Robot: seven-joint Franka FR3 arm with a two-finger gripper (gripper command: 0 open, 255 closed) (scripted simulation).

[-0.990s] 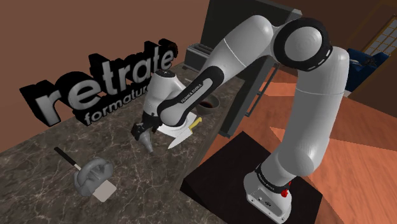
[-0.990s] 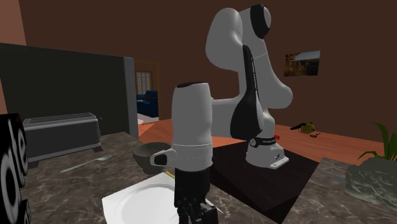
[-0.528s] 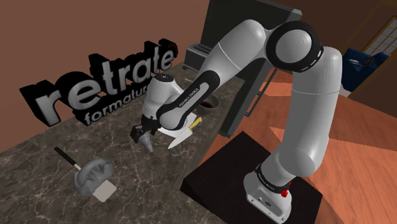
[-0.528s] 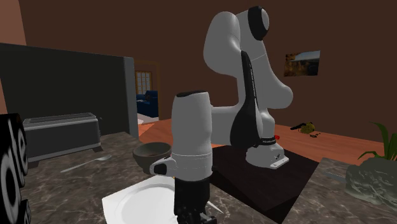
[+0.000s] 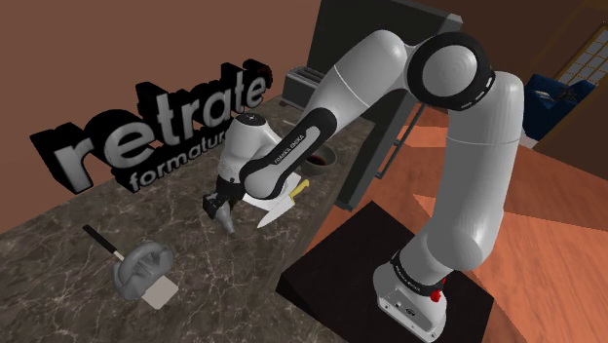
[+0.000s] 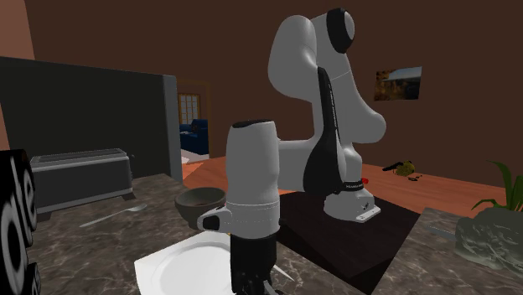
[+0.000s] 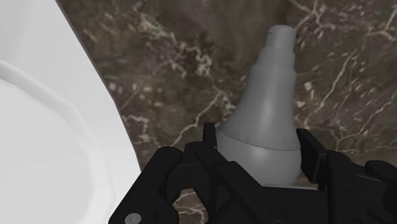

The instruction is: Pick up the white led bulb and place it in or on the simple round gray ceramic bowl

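Marble counter (image 5: 58, 244), shoulder view: claw (image 5: 216, 207) sits low on the bulb (image 5: 227, 220), just beside the plate (image 5: 261, 203). Second exterior view: bowl (image 6: 199, 201) sits beyond the plate. Wrist view: fingers (image 7: 205, 149) look clamped on the bulb's fat end, and its long axis points away from the claw.

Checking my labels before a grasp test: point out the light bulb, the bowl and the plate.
grey light bulb (image 7: 267, 108), wrist view, its tapering neck.
dark grey bowl (image 6: 186, 211), second exterior view, its outer wall.
white plate (image 6: 151, 268), second exterior view, its flat rim.
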